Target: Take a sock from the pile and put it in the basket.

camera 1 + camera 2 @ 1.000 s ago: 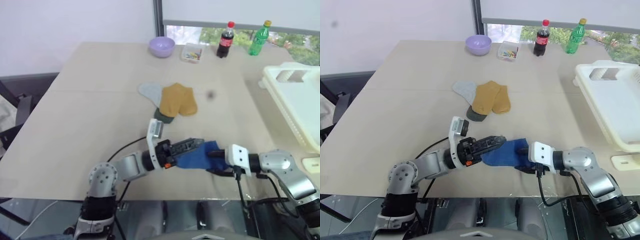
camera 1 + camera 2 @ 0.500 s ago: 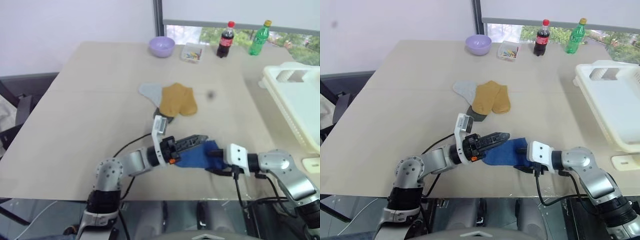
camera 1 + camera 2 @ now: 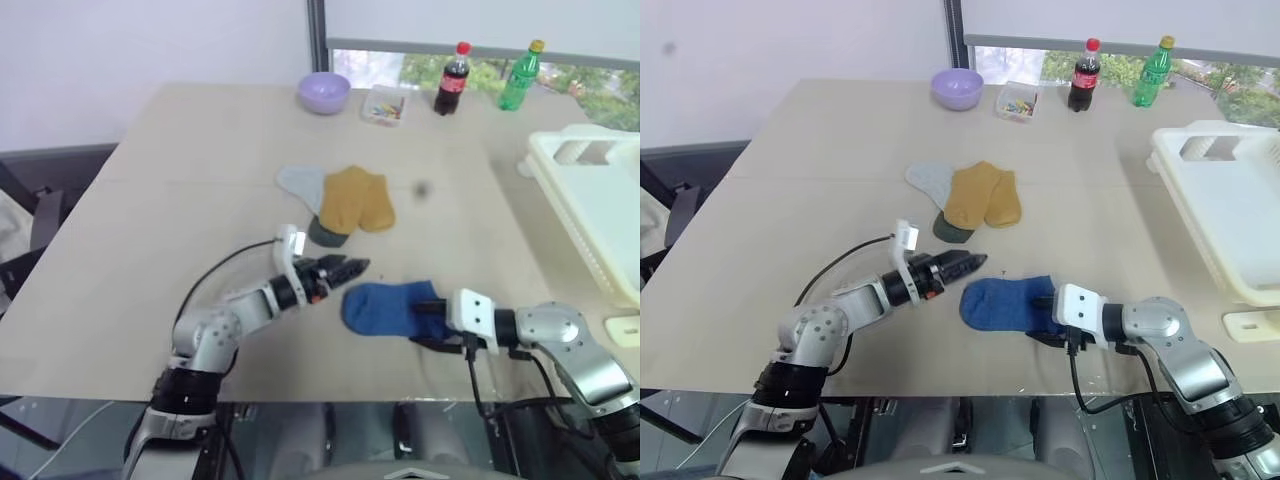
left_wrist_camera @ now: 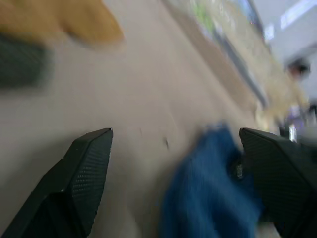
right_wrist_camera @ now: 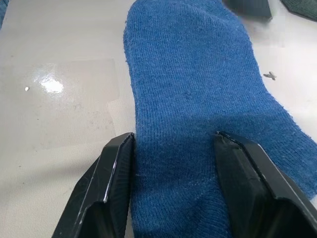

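A broad beige surface (image 3: 180, 220) takes up most of the scene, standing in a room with a pale lilac wall at the left and a window along the back, its dark frame rising behind the far edge and greenery showing through the glass. The basket (image 3: 600, 210), white plastic with ribbed sides and a handle opening near its top corner, sits at the right edge of the surface, well apart from the socks. The pile (image 3: 340, 205) lies near the middle: two mustard-yellow socks side by side, a pale grey one spread to their left and a dark grey one peeking out under their near edge. A blue sock (image 3: 1008, 304) lies flat on the surface nearer the robot, apart from the pile, its knit ribbing plain in the right wrist view. The right gripper (image 5: 173, 191) straddles this sock, its jaws partly apart with one finger on either side of the fabric near its end; whether they pinch it cannot be told. The left gripper (image 3: 340, 269) hovers just to the left of the blue sock, between it and the pile, its jaws spread wide and holding nothing. Along the far edge stand a lilac bowl (image 3: 323, 93), a small clear box (image 3: 384, 106) of coloured bits, a cola bottle (image 3: 450, 80) and a green bottle (image 3: 519, 77).
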Robot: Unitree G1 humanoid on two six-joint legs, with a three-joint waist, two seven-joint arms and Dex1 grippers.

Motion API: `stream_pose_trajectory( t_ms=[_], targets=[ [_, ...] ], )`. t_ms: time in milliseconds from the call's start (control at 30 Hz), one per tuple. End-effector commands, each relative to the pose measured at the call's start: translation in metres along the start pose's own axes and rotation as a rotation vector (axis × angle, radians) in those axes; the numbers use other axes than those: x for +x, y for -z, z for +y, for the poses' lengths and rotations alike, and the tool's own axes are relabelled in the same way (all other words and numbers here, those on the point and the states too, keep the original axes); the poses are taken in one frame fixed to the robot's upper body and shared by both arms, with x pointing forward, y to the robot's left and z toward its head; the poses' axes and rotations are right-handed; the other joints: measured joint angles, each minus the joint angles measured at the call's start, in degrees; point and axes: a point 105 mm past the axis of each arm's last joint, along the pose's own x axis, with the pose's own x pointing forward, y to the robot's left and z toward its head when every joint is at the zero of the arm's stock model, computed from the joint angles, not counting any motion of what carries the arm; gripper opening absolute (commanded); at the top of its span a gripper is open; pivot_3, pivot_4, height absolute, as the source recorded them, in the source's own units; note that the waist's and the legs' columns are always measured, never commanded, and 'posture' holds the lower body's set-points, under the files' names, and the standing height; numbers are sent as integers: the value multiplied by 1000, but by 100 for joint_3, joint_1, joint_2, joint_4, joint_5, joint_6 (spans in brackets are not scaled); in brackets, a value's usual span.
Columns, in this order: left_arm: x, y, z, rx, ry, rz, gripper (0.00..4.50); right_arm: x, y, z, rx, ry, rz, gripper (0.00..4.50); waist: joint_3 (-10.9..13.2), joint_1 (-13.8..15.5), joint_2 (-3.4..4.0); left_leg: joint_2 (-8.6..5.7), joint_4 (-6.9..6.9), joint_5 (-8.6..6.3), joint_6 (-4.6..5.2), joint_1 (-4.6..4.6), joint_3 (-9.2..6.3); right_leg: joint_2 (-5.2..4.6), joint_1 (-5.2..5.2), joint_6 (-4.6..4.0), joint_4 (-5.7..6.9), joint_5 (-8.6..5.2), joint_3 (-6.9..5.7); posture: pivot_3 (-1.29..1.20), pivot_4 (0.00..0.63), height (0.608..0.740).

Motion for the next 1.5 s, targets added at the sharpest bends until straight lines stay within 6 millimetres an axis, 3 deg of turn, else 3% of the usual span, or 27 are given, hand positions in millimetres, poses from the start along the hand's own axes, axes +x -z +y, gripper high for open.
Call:
stream_pose_trajectory(
  t_ms=[33, 133, 433, 567, 767, 967, 1500],
  targets=[
    [-3, 32, -16, 4, 96, 163, 4400, 1, -1, 2, -10, -5, 0, 2608, 0, 0, 1, 0, 0, 0, 0, 0, 0, 0, 0, 0, 0, 0, 0, 0, 150, 729],
    [-11, 42, -32, -91, 205, 230, 4400, 1, 0, 3, -9, -3, 4, 2608, -2, -3, 4, 1, -4, -1, 0, 1, 0, -6, -2, 3, 0, -2, 2, 0, 150, 729],
    [-23, 24, -56, -269, 373, 196, 4400, 0, 0, 3, -8, 3, 7, 2608, 2, -1, 1, 0, -3, 0, 1, -5, -3, -7, -9, 19, 1, -11, 0, 0, 150, 729],
    [-21, 12, -46, -299, 327, 123, 4400, 0, 0, 3, -9, 4, 9, 2608, 2, 2, 1, 0, -3, 0, 1, -5, -4, -6, -9, 18, 1, -11, 0, 0, 150, 729],
    [-27, -2, -50, -389, 380, 44, 4400, 0, 1, 4, -10, 3, 12, 2608, 3, 0, -1, -1, -3, 0, 1, -5, -3, -6, -9, 17, 2, -10, 0, 0, 150, 729],
    [-28, 9, -57, -407, 384, 91, 4400, 1, 2, 3, -14, 2, 17, 2608, 3, -1, -1, -2, -3, 0, 1, -4, -2, -6, -8, 14, 2, -8, 1, 0, 150, 729],
    [-5, 3, -67, -445, 424, 11, 4400, 3, -4, 1, -27, 9, 6, 2608, 3, 1, -1, -3, -2, 0, 1, -4, -2, -5, -7, 1, 2, 0, 1, 0, 150, 729]
  ],
)
